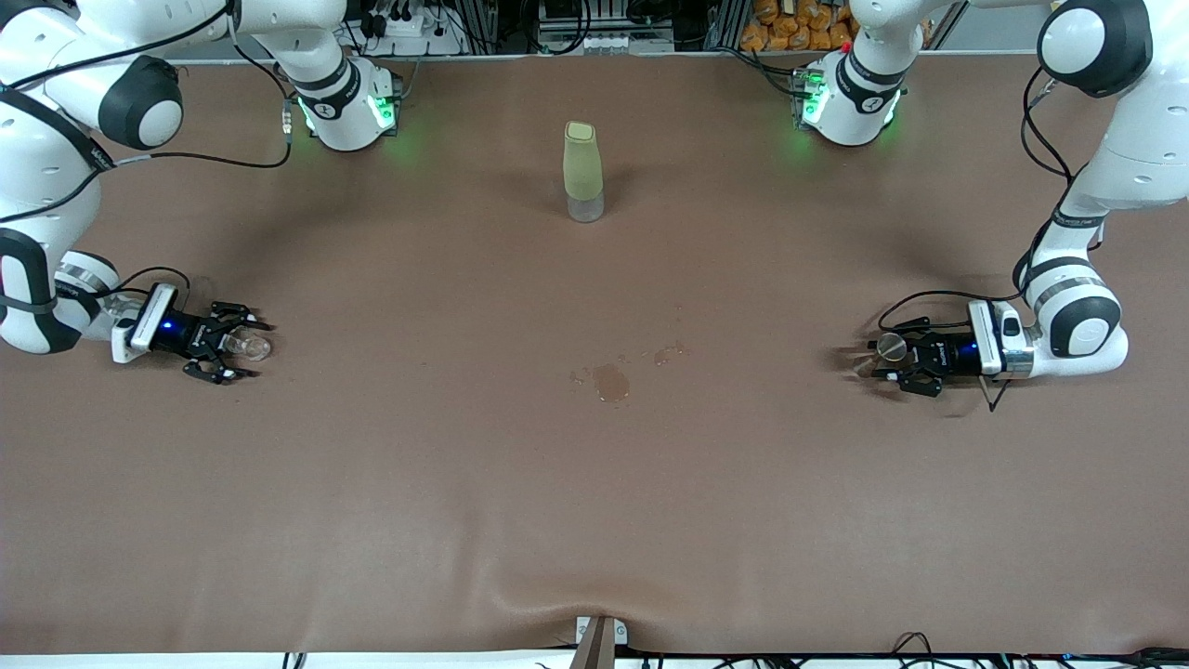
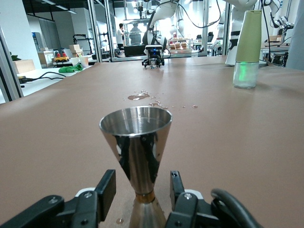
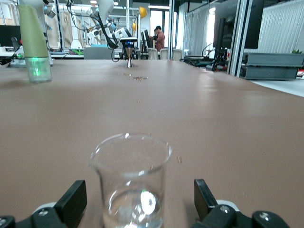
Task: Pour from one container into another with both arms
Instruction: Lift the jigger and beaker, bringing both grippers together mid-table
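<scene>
Left pincer low at bench, fingers apart flanking upright steel jigger, not touching. Right pincer wide apart around glass cup.

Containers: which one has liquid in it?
The glass cup between the right gripper's fingers; liquid sits at its bottom. The jigger looks empty; the bottle is capped.

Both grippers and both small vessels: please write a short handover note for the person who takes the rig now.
Left gripper: low at the left arm's end of the table, fingers around the steel jigger, which stands upright, not clamped.
Right gripper: open, around the glass cup at the right arm's end; a little liquid inside.
Done: both approaches.
Left: grasp, lift, pour cup into jigger.
Note: spill mid-table, nearer the camera than the green bottle.
</scene>
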### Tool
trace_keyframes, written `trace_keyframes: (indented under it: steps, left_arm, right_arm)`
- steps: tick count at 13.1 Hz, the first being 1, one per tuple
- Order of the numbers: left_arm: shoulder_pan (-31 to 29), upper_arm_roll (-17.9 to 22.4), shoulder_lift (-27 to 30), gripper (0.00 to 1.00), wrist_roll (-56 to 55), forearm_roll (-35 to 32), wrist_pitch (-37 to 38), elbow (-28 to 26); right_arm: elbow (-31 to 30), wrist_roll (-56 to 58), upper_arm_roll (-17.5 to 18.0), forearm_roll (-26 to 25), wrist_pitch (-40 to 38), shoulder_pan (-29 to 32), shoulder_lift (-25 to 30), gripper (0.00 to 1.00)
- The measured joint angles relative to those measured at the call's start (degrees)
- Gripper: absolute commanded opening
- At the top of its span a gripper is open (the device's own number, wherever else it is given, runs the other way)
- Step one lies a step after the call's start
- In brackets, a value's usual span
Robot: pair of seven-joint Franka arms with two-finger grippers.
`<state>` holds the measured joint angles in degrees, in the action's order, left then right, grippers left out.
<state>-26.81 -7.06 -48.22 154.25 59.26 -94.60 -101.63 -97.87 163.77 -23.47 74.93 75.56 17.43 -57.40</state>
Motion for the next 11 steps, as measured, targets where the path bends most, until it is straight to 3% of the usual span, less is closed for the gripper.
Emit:
trace_keyframes:
  steps: [4,6,8,9,11]
  left_arm:
    - [0.08,0.00,-0.50,0.46,0.00,0.01,0.00,0.00]
    - [0.08,0.00,-0.92,0.40,0.00,0.02,0.00,0.00]
    - [0.08,0.00,-1.08,0.29,0.04,0.02,0.00,0.01]
    - [0.07,0.00,-1.09,0.27,0.06,0.02,0.00,0.02]
    - [0.06,0.00,-1.09,0.05,0.08,0.02,0.00,0.08]
  right_arm:
    - [-0.02,0.00,1.66,0.44,-0.42,-0.02,-0.29,0.97]
    - [-0.02,0.00,1.74,0.67,-0.46,-0.02,-0.30,0.42]
    - [-0.02,0.00,1.77,0.72,-0.48,-0.02,-0.30,0.02]
    - [-0.03,0.00,1.79,0.72,-0.50,-0.02,-0.30,0.00]
    - [-0.06,-0.01,1.82,0.73,-0.56,-0.02,-0.31,0.00]
